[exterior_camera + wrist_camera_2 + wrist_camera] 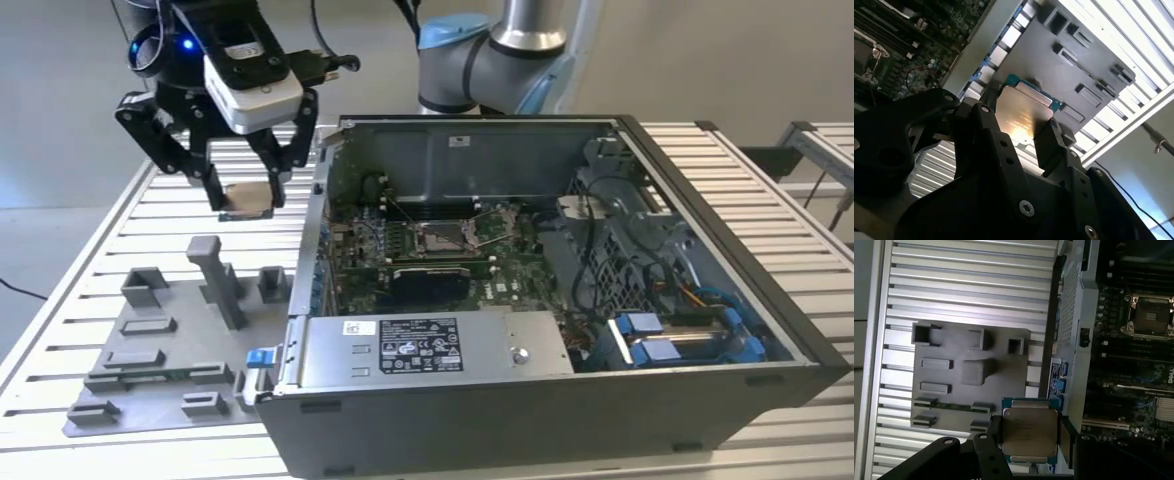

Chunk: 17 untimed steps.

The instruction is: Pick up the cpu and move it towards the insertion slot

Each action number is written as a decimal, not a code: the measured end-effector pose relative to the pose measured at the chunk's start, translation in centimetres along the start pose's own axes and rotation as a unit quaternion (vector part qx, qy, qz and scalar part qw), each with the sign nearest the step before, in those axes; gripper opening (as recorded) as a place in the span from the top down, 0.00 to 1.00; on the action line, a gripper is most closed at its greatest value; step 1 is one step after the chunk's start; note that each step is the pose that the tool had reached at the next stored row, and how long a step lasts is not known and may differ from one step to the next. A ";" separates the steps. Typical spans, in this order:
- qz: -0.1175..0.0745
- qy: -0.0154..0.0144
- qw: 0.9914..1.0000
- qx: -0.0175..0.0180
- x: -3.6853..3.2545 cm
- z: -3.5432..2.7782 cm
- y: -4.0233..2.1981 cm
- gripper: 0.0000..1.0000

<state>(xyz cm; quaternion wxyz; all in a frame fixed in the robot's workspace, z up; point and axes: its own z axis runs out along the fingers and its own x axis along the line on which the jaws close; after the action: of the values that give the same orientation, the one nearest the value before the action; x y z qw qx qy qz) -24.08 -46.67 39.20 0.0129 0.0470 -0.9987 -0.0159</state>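
The claw (pixel 1031 437) is clamped on the cpu (pixel 1029 425), one finger on each of two opposite edges. I judge this grip keeps pressure off the shiny lid and the underside and holds the chip level. In the exterior view the chip hangs in the air above the slatted desk (pixel 747 170), just outside the open computer case (pixel 467 150) on the exterior view's left. Beyond the chip, down on the desk, lies the grey fixture plate (pixel 954 375) with its pockets, clear of the cpu. Farther on, inside the case on the motherboard (pixel 507 275), sits the insertion slot (pixel 1149 315), well apart from the cpu, with the case wall between them.
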 end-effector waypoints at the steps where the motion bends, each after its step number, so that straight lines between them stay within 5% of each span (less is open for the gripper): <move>1: 0.000 0.000 1.000 0.000 -0.24 0.00 -0.02 1.00; 17: 0.000 0.000 1.000 0.000 -3.13 -0.08 -0.30 1.00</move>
<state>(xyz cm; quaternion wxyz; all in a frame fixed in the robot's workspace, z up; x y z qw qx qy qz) -20.94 -46.67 39.19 0.0129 0.0470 -0.9987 -0.0159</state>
